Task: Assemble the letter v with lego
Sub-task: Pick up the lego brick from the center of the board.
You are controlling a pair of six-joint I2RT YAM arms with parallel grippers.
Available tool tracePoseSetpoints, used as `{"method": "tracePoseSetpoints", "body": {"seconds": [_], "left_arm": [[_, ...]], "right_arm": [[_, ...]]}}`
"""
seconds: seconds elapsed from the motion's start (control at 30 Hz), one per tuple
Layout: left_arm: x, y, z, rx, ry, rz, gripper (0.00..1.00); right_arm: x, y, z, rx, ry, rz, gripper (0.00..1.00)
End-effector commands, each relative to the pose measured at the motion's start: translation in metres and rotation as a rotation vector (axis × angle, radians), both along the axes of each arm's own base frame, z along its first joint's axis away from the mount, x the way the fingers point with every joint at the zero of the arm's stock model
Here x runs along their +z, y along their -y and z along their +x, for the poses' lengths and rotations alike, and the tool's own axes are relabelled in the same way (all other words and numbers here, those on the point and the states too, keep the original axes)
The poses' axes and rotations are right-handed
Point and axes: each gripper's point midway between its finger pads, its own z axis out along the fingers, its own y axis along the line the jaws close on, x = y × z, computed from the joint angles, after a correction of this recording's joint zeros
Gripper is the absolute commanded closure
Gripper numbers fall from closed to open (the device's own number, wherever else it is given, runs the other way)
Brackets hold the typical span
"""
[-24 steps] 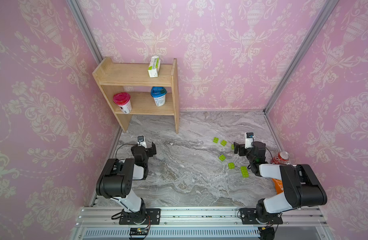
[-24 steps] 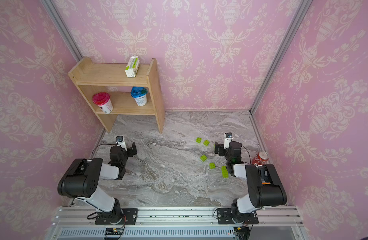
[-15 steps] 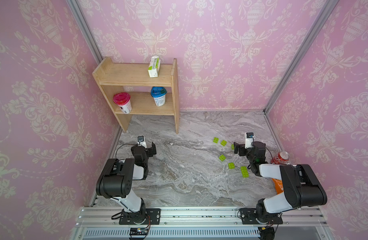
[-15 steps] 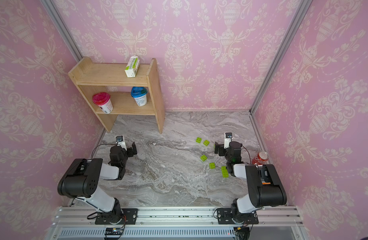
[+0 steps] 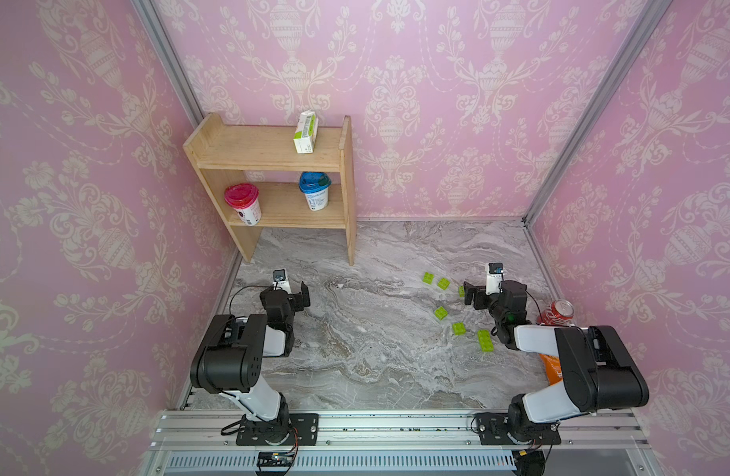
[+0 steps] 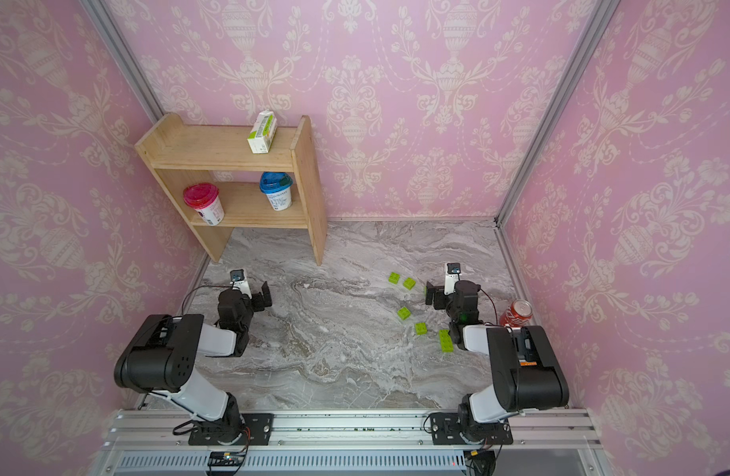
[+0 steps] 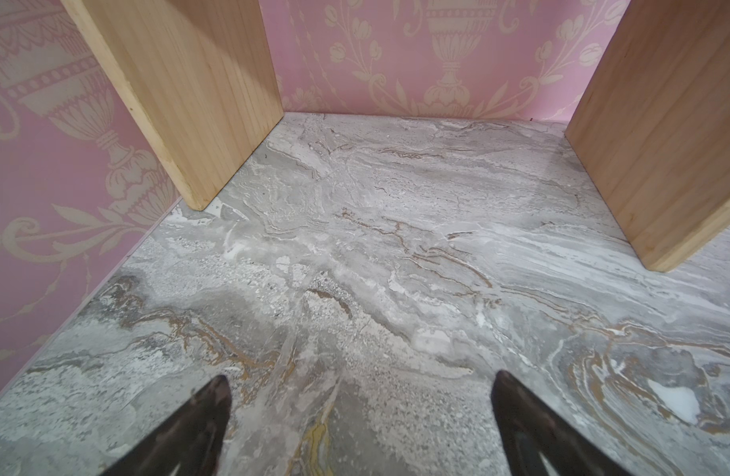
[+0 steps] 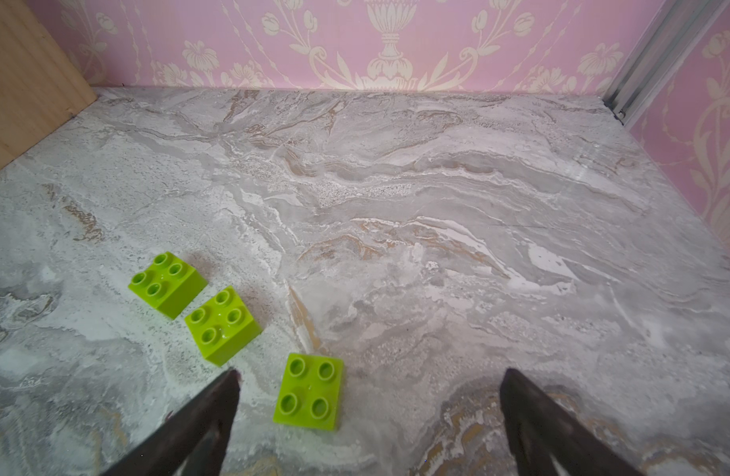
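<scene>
Lego (image 5: 441, 312) loose near right wall (image 5: 652, 214); right gripper (image 8: 369, 373) spread; shelf (image 5: 252, 152) back-left corner

Two black-and-white arms fold low over a grey marble surface (image 6: 334, 362), the left gripper (image 6: 261, 297) near its left edge and the right gripper (image 6: 434, 294) toward its right edge, just beside scattered lime-green lego bricks (image 6: 404, 313). A longer brick (image 6: 446, 341) lies nearest the front. A red soda can (image 6: 516, 313) stands at the right edge. A wooden shelf (image 6: 231, 148) fills the back left corner.
</scene>
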Motion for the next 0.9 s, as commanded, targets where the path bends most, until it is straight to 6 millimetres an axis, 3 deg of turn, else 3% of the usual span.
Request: {"method": "tracePoseSetpoints", "body": {"seconds": [0.0,0.1,0.2,0.3,0.4,0.53,0.6,0.67,0.73,0.87], "left_arm": [[0.001,-0.005,0.002,0.026,0.0,0.005,0.04],[0.028,-0.012,0.001,0.094,-0.036,0.043,0.04],[0.06,-0.026,-0.007,0.217,-0.1,-0.008,0.04],[0.072,-0.019,-0.013,0.246,-0.212,-0.074,0.03],[0.078,0.002,-0.016,0.205,-0.31,-0.092,0.01],[0.084,0.036,-0.025,0.106,-0.388,-0.049,0.01],[0.084,0.049,-0.029,0.053,-0.405,-0.06,0.01],[0.081,0.056,-0.033,0.021,-0.414,-0.093,0.01],[0.078,0.061,-0.036,0.006,-0.419,-0.12,0.01],[0.078,0.064,-0.042,0.002,-0.403,-0.151,0.01]], "right_arm": [[0.006,0.006,0.002,-0.039,0.017,0.019,0.0],[0.021,0.018,-0.002,-0.137,-0.086,-0.003,0.0],[0.035,0.023,-0.017,-0.239,-0.275,-0.026,0.0],[0.042,0.0,-0.04,-0.262,-0.408,-0.056,0.01],[0.04,-0.029,-0.056,-0.265,-0.535,-0.019,0.07],[0.026,-0.085,-0.068,-0.079,-0.682,-0.013,0.17],[0.016,-0.111,-0.073,0.116,-0.742,-0.069,0.18],[0.001,-0.123,-0.078,0.294,-0.806,-0.151,0.19],[-0.007,-0.123,-0.076,0.357,-0.847,-0.217,0.2],[-0.006,-0.133,-0.059,0.441,-0.86,-0.231,0.23]]}}
